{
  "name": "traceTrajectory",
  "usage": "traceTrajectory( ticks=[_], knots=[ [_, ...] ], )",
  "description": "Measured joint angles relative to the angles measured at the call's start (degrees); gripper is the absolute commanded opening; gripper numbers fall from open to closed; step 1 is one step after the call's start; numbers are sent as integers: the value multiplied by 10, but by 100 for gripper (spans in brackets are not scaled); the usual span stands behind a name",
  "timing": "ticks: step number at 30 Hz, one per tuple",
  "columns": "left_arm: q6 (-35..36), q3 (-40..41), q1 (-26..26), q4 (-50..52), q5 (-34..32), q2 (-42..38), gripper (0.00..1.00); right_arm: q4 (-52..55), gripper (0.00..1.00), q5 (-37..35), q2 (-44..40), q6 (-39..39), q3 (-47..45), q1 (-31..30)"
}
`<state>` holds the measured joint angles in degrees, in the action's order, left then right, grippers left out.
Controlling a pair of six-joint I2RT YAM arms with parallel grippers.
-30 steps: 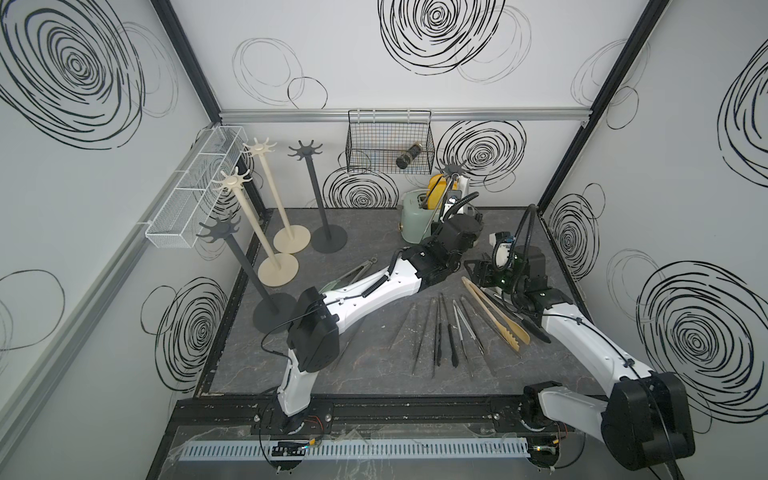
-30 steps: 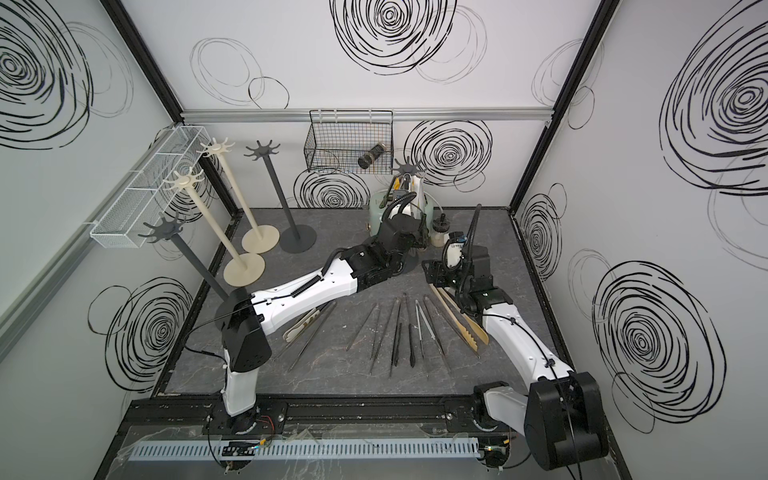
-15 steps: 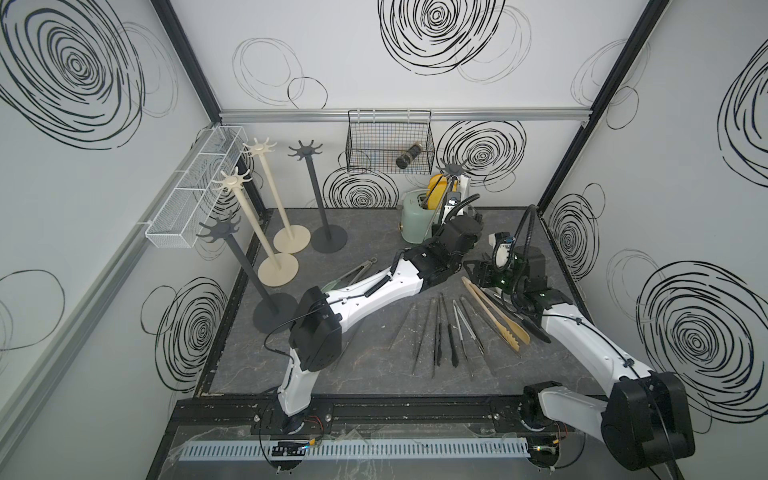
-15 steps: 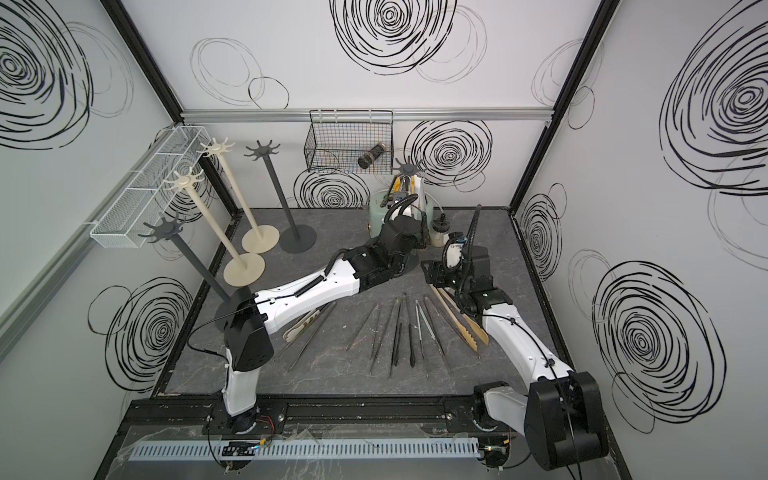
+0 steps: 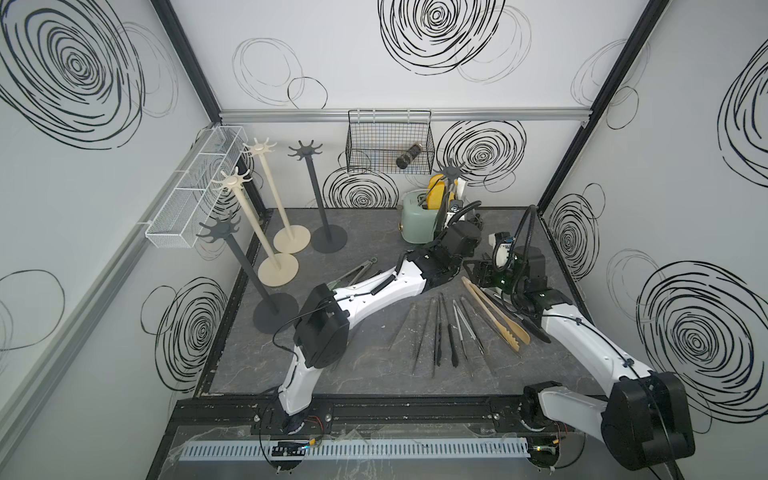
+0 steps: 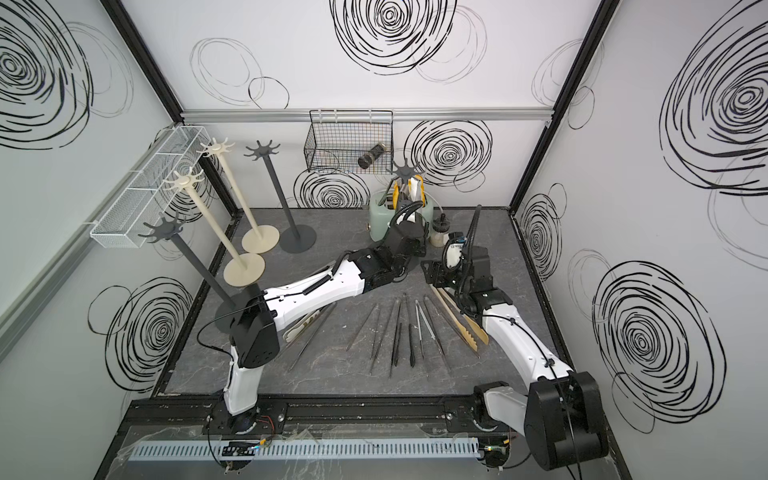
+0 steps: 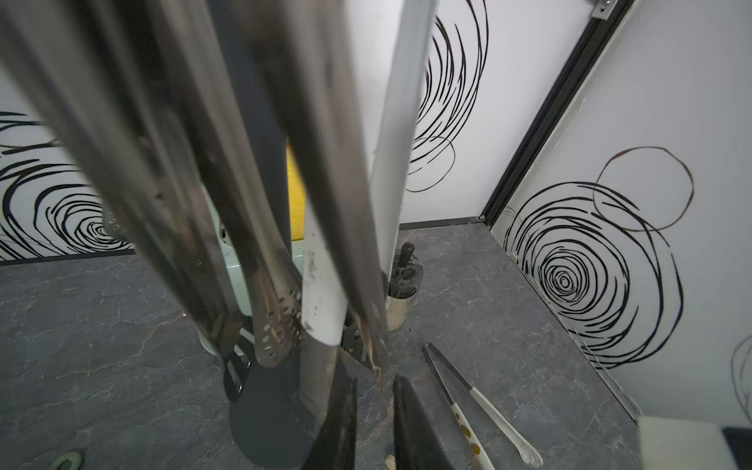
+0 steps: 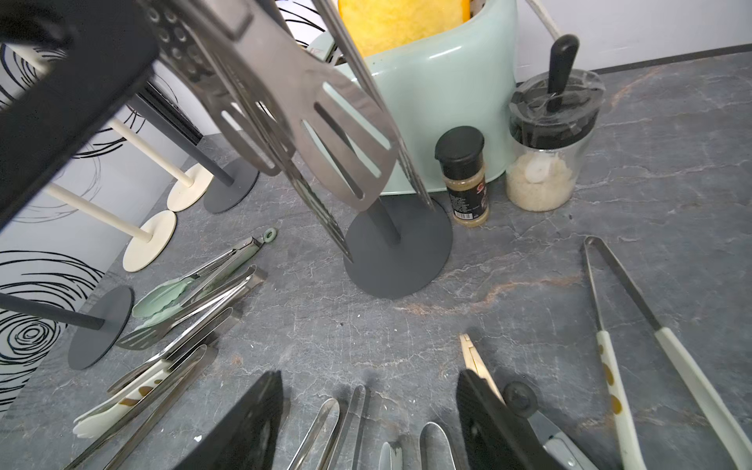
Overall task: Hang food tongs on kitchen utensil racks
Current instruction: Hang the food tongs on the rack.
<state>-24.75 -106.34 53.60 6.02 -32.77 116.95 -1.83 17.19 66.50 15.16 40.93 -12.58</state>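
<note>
Four racks (image 5: 329,240) crowd mat (image 5: 374,361) left edge; tongs (image 5: 515,336) row centre-right.

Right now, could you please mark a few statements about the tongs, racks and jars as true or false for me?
1. Shiny steel tongs hang on the dark grey pole rack beside the mint-green container. True.
2. The tan wooden tongs hang from a hook. False: they lie flat on the grey stone-look tabletop.
3. The black wire basket on the back wall holds a dark jar. True.
4. The right pincer clamps a spice jar. False: it is open and empty.
</note>
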Motion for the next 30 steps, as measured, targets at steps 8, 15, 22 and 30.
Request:
traceTrajectory(
  ticks=[8,15,22,30],
  knots=[
    [-2,4,-1,0,6,0,21,-1,70,0,0,1,-4,1],
    [-6,39,-8,-7,10,-1,20,-1,70,0,0,1,-4,3],
    [-8,68,-12,-10,12,-6,20,-1,70,0,0,1,-4,3],
    [-10,104,-12,-26,22,-49,19,-1,70,0,0,0,-4,3]
  ],
)
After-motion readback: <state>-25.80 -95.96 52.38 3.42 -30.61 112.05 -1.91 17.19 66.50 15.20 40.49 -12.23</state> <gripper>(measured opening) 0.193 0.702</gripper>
